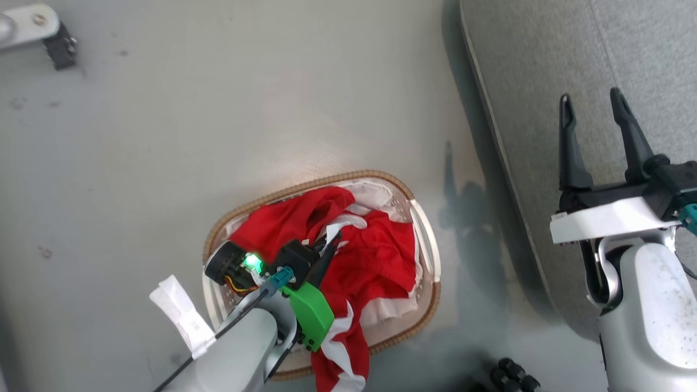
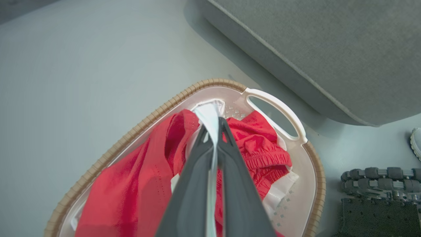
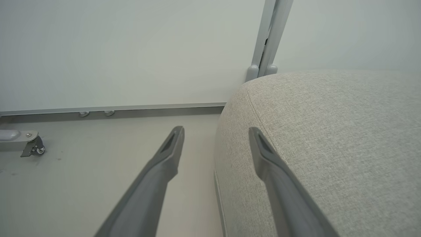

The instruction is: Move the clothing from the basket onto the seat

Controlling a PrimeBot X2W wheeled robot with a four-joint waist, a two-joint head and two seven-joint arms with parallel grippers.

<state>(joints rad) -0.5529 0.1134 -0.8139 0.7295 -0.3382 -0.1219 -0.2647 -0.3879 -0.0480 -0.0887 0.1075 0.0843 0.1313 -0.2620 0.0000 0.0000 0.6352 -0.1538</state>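
Left tool [image 2: 213, 126] angled down into basket [image 2: 213, 80], clenched on clothing [image 2: 131, 184]; right tool [image 1: 591, 98] spread wide over seat [image 1: 544, 65].

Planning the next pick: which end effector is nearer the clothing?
Left. The left end effector is over the basket, shut on the red clothing; the right end effector hovers open at the edge of the grey seat.

Pale grey-green floor [image 1: 218, 109], smooth and faintly scuffed, with a soft glare patch [image 1: 305, 158] near centre in the head view. Metal leg [image 1: 30, 22] on a black caster [image 1: 59, 48] at 10 o'clock. Grey seat [image 1: 544, 54] from 1 to 4 o'clock. Right wrist view: plain white wall [image 3: 131, 49], grey base rail [image 3: 131, 110] across the middle, upright grey post [image 3: 268, 39] at 1 o'clock.
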